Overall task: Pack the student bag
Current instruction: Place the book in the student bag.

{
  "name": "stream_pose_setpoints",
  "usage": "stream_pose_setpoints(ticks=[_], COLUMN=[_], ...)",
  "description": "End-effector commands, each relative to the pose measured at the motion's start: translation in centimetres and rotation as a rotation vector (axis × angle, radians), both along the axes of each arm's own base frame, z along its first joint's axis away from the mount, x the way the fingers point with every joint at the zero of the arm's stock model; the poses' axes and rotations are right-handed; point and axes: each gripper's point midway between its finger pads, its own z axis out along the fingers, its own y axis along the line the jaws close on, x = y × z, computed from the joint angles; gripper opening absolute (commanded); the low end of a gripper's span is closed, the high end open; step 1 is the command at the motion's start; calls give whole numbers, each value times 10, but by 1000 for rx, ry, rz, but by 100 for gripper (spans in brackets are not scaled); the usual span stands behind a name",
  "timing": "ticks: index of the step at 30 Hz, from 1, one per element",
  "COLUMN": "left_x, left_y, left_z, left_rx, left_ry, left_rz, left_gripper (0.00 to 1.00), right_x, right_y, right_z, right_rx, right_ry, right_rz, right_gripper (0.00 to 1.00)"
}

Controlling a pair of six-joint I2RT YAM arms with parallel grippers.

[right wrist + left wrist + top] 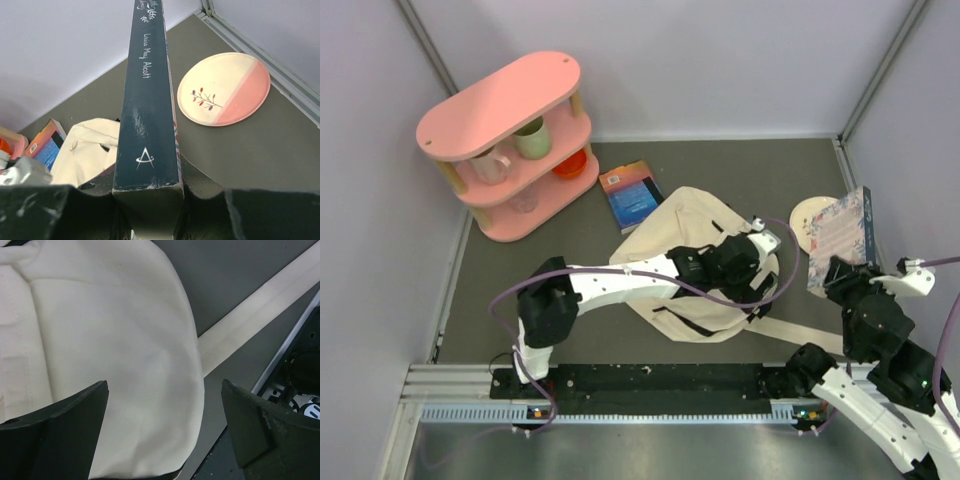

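The student bag (685, 225), a cream canvas backpack, lies slumped in the middle of the grey floor; its cloth (100, 340) fills the left wrist view, with a long strap (260, 315) running beside it. My left gripper (760, 243) hovers over the bag's right side. In its own view this gripper (165, 390) is open, with nothing between the jaws. My right gripper (842, 278) holds a floral-covered book (840, 238) upright, to the right of the bag. Its wrist view shows the book's dark blue spine (147, 110) clamped between the jaws of the gripper (150, 200).
A round cream-and-pink plate (225, 90) lies behind the held book, near the right wall. A blue and orange book (632, 195) lies left of the bag. A pink shelf (510, 140) with mugs stands at the back left. The black base rail (650, 385) runs along the near edge.
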Motion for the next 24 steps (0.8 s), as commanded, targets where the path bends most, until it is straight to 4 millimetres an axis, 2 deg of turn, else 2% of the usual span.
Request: stream_pose_setpoints(ticks=[1,7,9,11,14,15,17,18,21,24], left_x=[-13,-22,-21,-8,10,17,21,24,26,25], left_y=[-23,-26,-22,-12,7,13,19,22,25,25], left_z=[7,-30,-41,-48,-55,-54,-53,-51,-39,-30], left_rx=[10,72,101,153,238,262,291,294,272,238], left_ry=[-41,2,0,-50,-129,-164,-198,-211,-218,-214], left_rz=[-25,-39,-21,27,103,126,124,136,149,162], left_gripper=[99,98,96,95,83,72,61,48,40,40], right_x=[-6,-5,-4,-4,-4,-4,-4,-4,-3,-2], right_y=[-9,-3,-1,0,2,3,4,5,7,10], right_z=[28,23,22,21,20,19,17,15,12,9], right_rx=[92,113,121,124,130,130,133,136,141,153], right_ry=[-91,-85,-85,-82,-82,-79,-77,-75,-68,-63], right_rz=[-32,-3,3,7,18,23,26,28,34,43], right_gripper=[0,0,0,0,0,0,0,0,0,0])
